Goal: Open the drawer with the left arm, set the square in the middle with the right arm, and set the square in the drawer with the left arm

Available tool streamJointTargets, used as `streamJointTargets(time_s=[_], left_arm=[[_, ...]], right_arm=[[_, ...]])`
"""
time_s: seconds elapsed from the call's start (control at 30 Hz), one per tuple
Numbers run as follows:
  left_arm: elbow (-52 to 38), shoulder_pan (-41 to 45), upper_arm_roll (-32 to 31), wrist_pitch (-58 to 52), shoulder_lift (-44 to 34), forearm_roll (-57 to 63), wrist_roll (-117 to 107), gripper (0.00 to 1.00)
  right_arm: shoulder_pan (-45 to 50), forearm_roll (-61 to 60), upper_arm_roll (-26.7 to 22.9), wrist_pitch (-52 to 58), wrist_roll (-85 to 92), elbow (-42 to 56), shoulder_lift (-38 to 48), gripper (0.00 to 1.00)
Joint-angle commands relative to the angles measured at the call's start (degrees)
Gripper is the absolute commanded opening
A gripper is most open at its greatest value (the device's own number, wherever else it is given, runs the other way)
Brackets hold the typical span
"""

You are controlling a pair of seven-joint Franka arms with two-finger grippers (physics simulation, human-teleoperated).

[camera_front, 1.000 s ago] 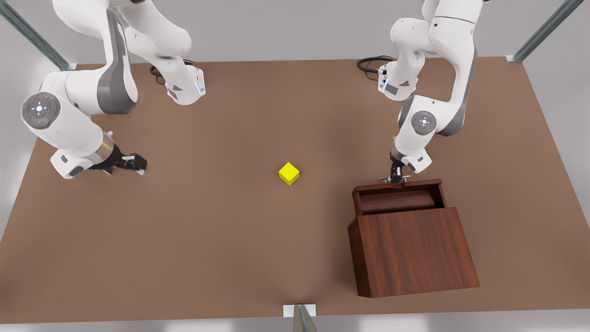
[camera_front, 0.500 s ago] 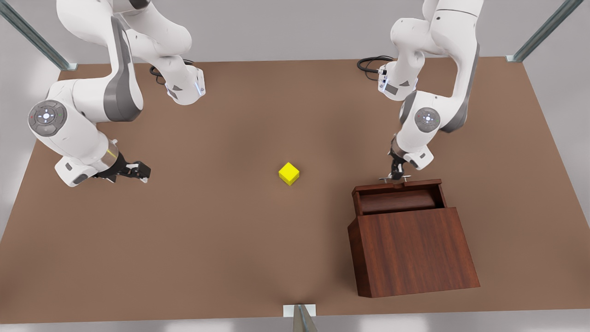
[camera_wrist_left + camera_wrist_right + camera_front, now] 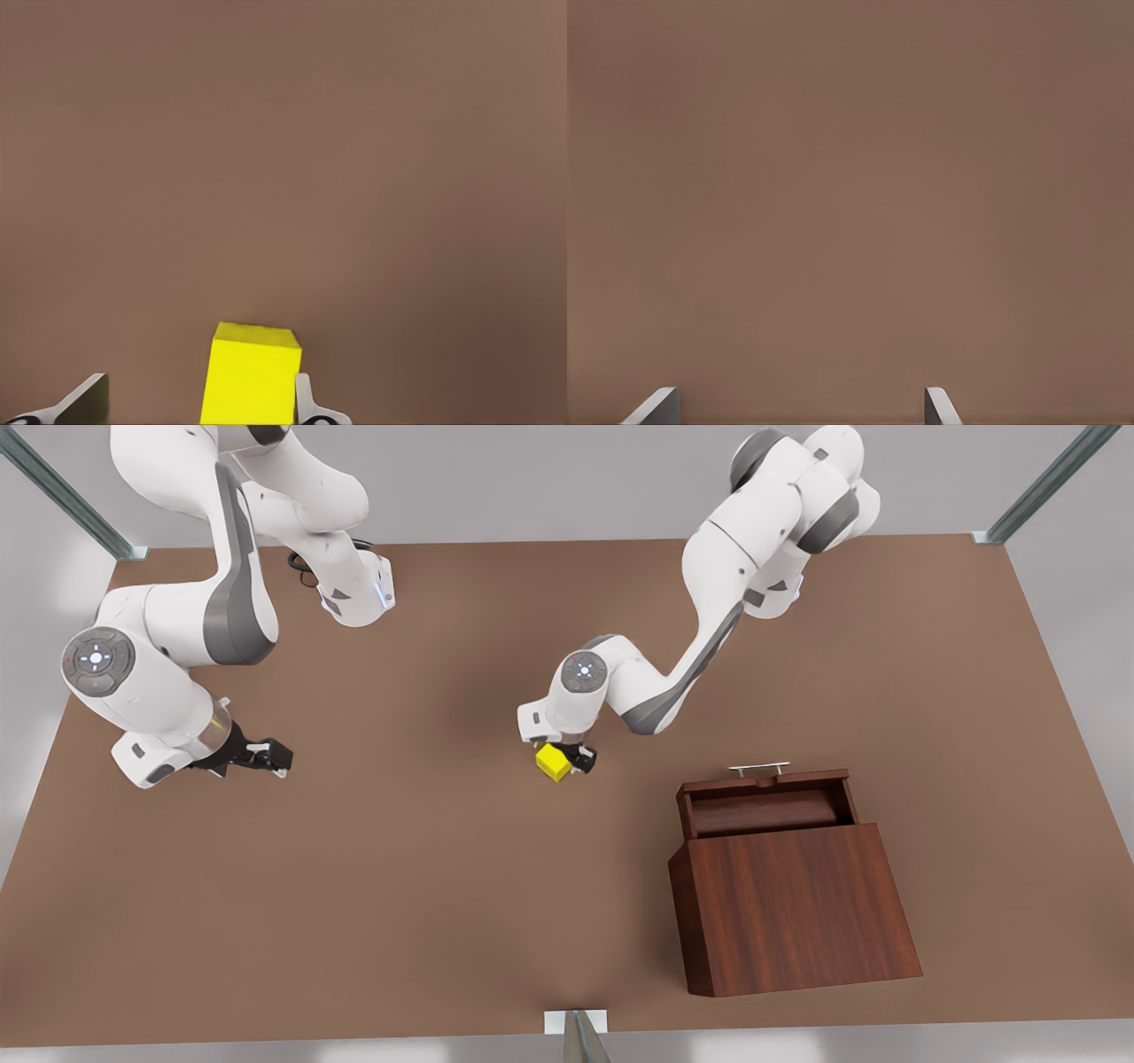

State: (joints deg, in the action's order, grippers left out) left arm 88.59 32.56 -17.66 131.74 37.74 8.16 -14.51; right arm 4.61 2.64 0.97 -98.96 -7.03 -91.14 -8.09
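The yellow square (image 3: 553, 763) rests on the brown tabletop near the middle (image 3: 496, 824). My left gripper (image 3: 567, 760) has come to just above it, fingers open. In the left wrist view the square (image 3: 252, 372) sits below the fingertips, nearer the right finger (image 3: 306, 403) than the left. The drawer (image 3: 762, 808) stands pulled out from the top of the wooden box (image 3: 797, 908), its silver handle (image 3: 758, 766) free. My right gripper (image 3: 266, 757) waits open low over bare table at the front view's left, with nothing between its fingertips (image 3: 656, 405).
The wooden box takes up the table's near right part in the front view. Both arm bases (image 3: 354, 593) stand along the far edge, with cables beside them. A metal bracket (image 3: 576, 1027) sits at the middle of the near edge.
My left gripper has let go of the drawer handle and swung across to the square, now just above it. The drawer stays open. The right gripper drifted slightly.
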Motion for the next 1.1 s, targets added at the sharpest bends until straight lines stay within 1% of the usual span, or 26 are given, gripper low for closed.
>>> streamJointTargets(time_s=[0.0, 0.1, 1.03, 1.07], left_arm=[[0.00, 0.05, 0.00, 0.00, 0.06, 0.80, 0.01, 1.00], [1.67, 0.93, 0.00, -0.08, 0.85, 2.12, 1.32, 1.00], [1.50, 2.34, 1.05, 8.44, 10.16, 2.12, 1.85, 1.00], [1.41, 2.34, 1.05, 8.44, 10.16, 2.12, 1.68, 0.89]], right_arm=[[-0.04, 0.00, 0.00, 0.00, 0.00, 0.00, 0.00, 1.00], [-0.04, 0.00, 0.00, 0.00, 0.00, 0.00, -0.35, 1.00], [-0.22, 0.00, 0.00, 0.18, -0.79, -0.18, -0.79, 1.00], [-0.22, 0.00, 0.00, 0.26, -0.79, -0.18, -0.79, 1.00]])
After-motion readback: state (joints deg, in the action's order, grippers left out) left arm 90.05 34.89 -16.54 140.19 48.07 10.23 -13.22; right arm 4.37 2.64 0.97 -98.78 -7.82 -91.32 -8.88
